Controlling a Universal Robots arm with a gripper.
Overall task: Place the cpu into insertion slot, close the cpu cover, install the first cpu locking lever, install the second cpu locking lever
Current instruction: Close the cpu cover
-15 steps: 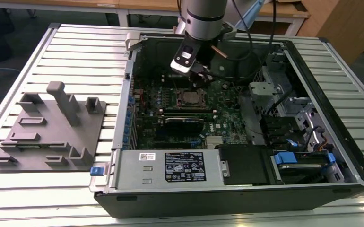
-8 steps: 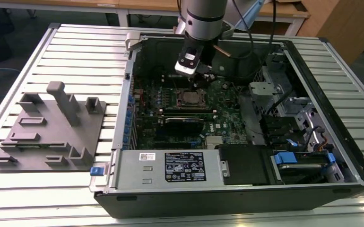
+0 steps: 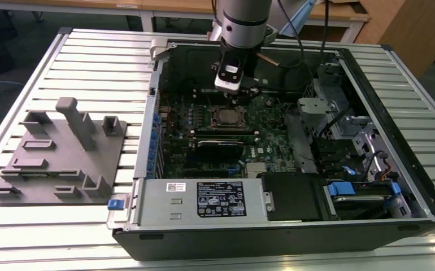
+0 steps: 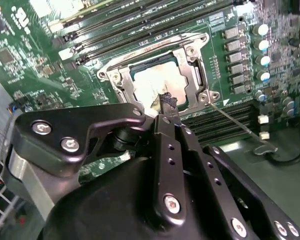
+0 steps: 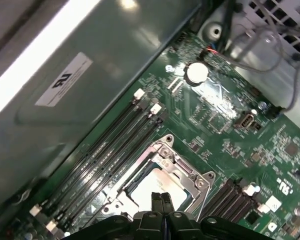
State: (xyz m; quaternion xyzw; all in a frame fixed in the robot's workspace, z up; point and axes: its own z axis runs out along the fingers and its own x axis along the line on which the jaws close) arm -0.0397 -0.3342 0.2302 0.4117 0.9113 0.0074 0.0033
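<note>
Slatted metal table [image 3: 89, 62] holds an open computer case [image 3: 278, 243]. A green circuit board [image 3: 274, 138] lies flat inside. Socket [image 3: 227, 117]: cover [image 4: 194, 69] is down, chip [image 4: 152, 80] seated, visible through the cover's window. Gripper [image 5: 162, 196] is just above the socket, fingers pressed together, tip at the cover's edge. One lever rod [image 4: 237, 125] angles outward.

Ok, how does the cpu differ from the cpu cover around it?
The cpu is a solid plate; the cpu cover is an open frame with a window. The cpu is smaller and shows through the cover's window. Its top is dull, the cover shiny silver. Both are square and lie flat.
</note>
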